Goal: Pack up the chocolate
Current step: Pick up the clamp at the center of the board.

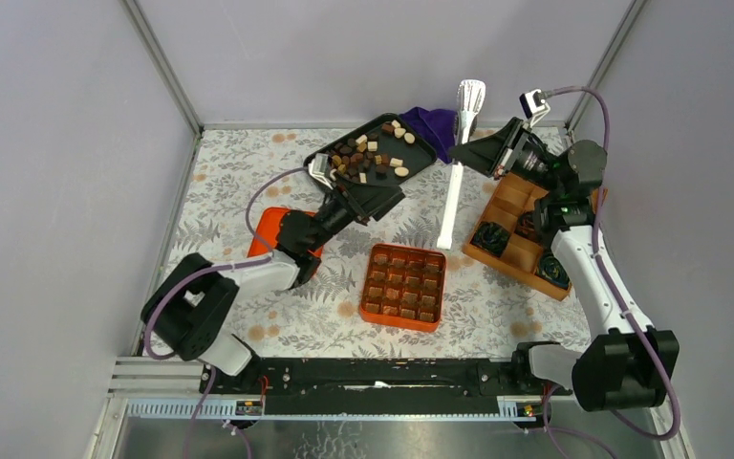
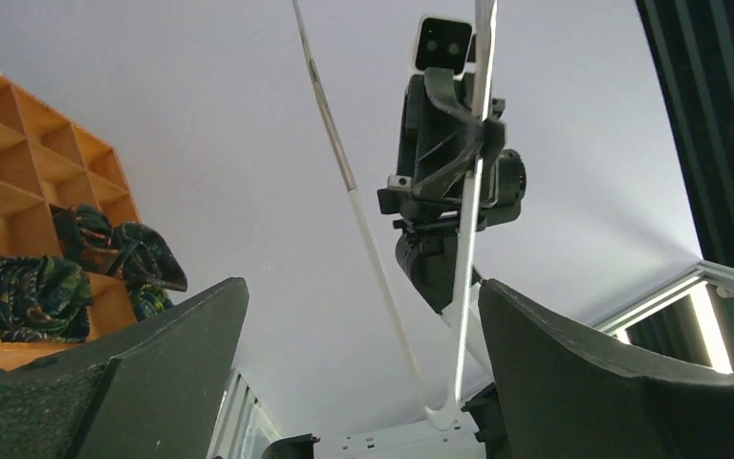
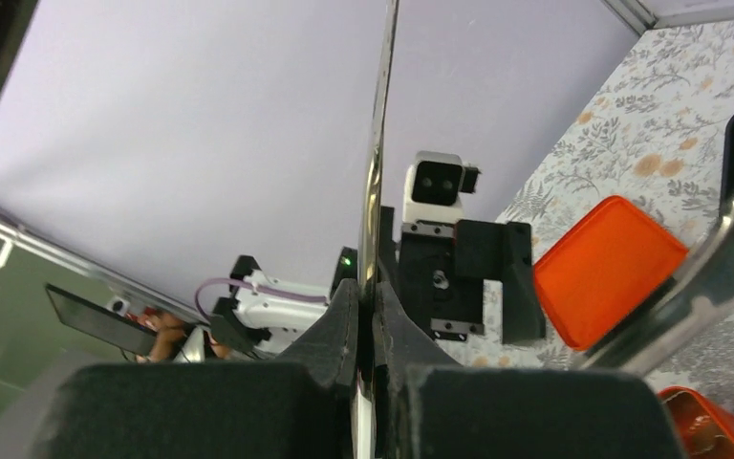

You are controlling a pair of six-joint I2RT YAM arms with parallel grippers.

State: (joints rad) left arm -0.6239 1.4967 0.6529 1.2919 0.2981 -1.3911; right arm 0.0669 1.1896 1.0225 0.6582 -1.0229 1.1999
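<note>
Chocolate (image 1: pixel 371 153) pieces, dark, brown and cream, lie loose on a black tray (image 1: pixel 419 157) at the back. The grid of an orange box (image 1: pixel 403 286) in the middle is empty. My left gripper (image 1: pixel 368 196) (image 2: pixel 361 287) hangs at the tray's near edge, open, with nothing between its fingers. My right gripper (image 1: pixel 475 153) (image 3: pixel 375 296) is shut on white and silver tongs (image 1: pixel 453 196) (image 3: pixel 376 163), which hang upright beside the tray. In the left wrist view the tongs (image 2: pixel 468 239) rise with the right arm behind them.
An orange lid (image 1: pixel 269 228) (image 3: pixel 604 268) lies left of the box, under the left arm. A wooden compartment box (image 1: pixel 516 251) (image 2: pixel 10 191) with dark crinkled rolls (image 2: pixel 38 292) stands at the right. A purple cloth (image 1: pixel 432 121) lies behind the tray. Walls close in the table.
</note>
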